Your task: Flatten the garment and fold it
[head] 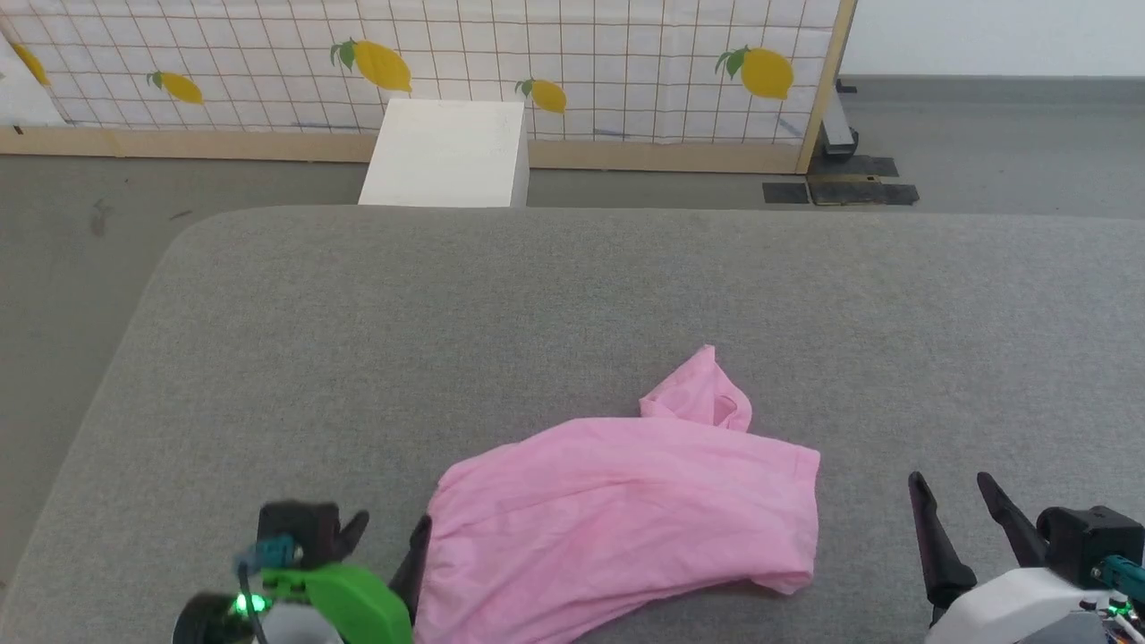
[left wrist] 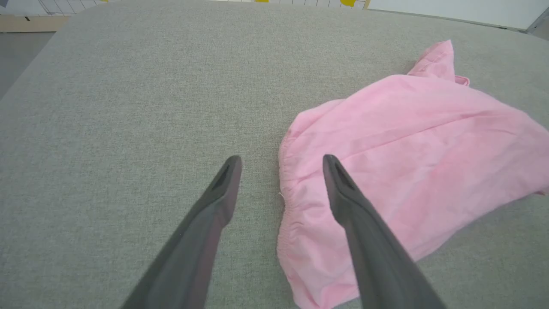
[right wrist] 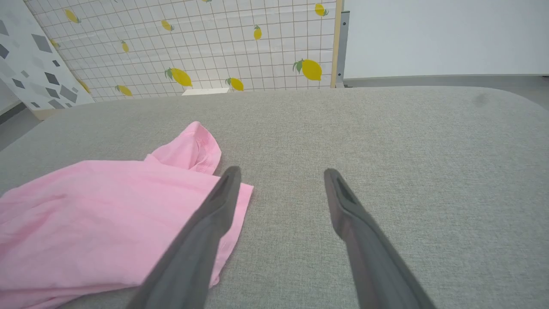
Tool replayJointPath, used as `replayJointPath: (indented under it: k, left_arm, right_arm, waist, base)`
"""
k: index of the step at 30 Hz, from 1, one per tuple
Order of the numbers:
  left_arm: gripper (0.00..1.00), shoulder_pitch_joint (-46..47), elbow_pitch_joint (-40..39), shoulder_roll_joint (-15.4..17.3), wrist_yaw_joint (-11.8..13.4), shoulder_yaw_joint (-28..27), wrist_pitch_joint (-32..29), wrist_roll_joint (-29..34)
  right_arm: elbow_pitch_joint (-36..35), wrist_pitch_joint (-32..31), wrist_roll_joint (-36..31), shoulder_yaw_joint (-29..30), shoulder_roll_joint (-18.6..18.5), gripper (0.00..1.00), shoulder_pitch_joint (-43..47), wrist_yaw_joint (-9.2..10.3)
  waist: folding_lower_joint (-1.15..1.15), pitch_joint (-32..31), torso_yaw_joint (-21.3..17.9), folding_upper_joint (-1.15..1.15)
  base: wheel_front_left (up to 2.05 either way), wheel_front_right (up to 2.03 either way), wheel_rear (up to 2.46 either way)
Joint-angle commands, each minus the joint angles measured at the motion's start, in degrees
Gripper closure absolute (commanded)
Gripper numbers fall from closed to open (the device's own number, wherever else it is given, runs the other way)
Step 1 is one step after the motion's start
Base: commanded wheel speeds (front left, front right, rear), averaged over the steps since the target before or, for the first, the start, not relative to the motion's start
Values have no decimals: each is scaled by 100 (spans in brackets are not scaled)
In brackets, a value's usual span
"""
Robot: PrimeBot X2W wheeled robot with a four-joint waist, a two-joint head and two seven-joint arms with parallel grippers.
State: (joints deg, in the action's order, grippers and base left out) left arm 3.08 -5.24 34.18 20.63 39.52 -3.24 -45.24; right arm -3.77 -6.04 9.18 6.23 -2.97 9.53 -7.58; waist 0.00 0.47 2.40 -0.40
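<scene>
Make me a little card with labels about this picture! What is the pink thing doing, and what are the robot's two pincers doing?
cloth: pink top, wrinkly, not flat, not folded
where: on the grey table, near the robot
sticking out: a bunched piece on the far side
left side: left pincer open, at the top's left edge, holding nothing
right side: right pincer open, beside the top's right edge, holding nothing
behind: white box, lemon wall
</scene>
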Motion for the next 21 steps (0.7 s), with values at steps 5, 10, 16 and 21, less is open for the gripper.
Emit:
replayJointPath:
  k: [5,10,16,21]
  left_arm:
    - [0,809,617,-16,-521,19,-370,-113]
    - [0,1511,1508,-199,-1117,120,-826,-351]
    - [0,2024,2495,-466,-1750,422,-1331,-492]
    - [9,2125,3119,-587,-2016,706,-1990,-645]
  right_arm:
    - [-44,-8,59,-52,9,0,-28,9]
    - [-36,2,75,-130,9,0,-144,9]
    - [55,37,122,-176,9,0,-246,9]
    - [135,79,136,-167,9,0,-319,9]
  waist:
    - [0,168,-120,40]
    - [0,402,-294,40]
    - [0,611,-538,40]
    - [0,693,-646,40]
  base:
    - [0,0,0]
    - [0,0,0]
    - [0,0,0]
    - [0,0,0]
